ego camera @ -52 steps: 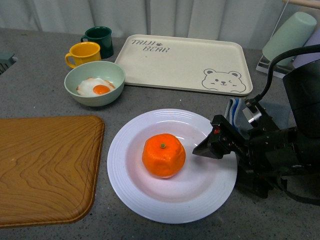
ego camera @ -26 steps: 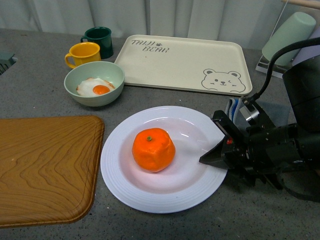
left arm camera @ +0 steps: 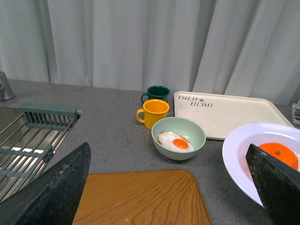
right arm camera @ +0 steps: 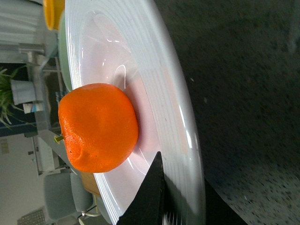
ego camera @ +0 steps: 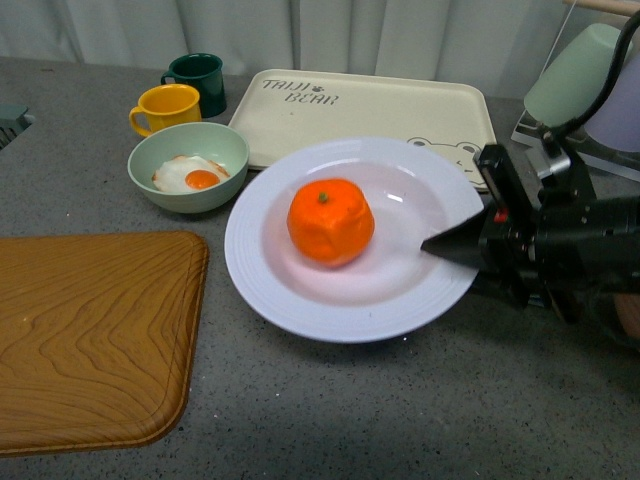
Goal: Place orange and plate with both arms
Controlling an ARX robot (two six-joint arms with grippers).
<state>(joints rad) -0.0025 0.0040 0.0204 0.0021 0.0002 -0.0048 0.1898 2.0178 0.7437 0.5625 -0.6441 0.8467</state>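
The orange (ego camera: 331,221) sits in the white ribbed plate (ego camera: 280,290). The plate is lifted off the grey counter and tilted, its far edge over the front rim of the cream bear tray (ego camera: 360,115). My right gripper (ego camera: 455,245) is shut on the plate's right rim. The right wrist view shows the rim (right arm camera: 187,122) pinched between its jaws, with the orange (right arm camera: 97,126) close by. My left gripper (left arm camera: 168,187) is open and empty above the wooden board (left arm camera: 140,197). The plate (left arm camera: 236,159) and orange (left arm camera: 281,153) show at its side.
A pale green bowl (ego camera: 150,185) with a fried egg stands left of the plate. Yellow mug (ego camera: 167,107) and dark green mug (ego camera: 200,80) stand behind it. The wooden board (ego camera: 90,335) lies at the front left. A dish rack (left arm camera: 33,136) is far left, cups (ego camera: 580,75) far right.
My right gripper has lifted the plate with the orange off the counter and carried it back and to the right, towards the bear tray.
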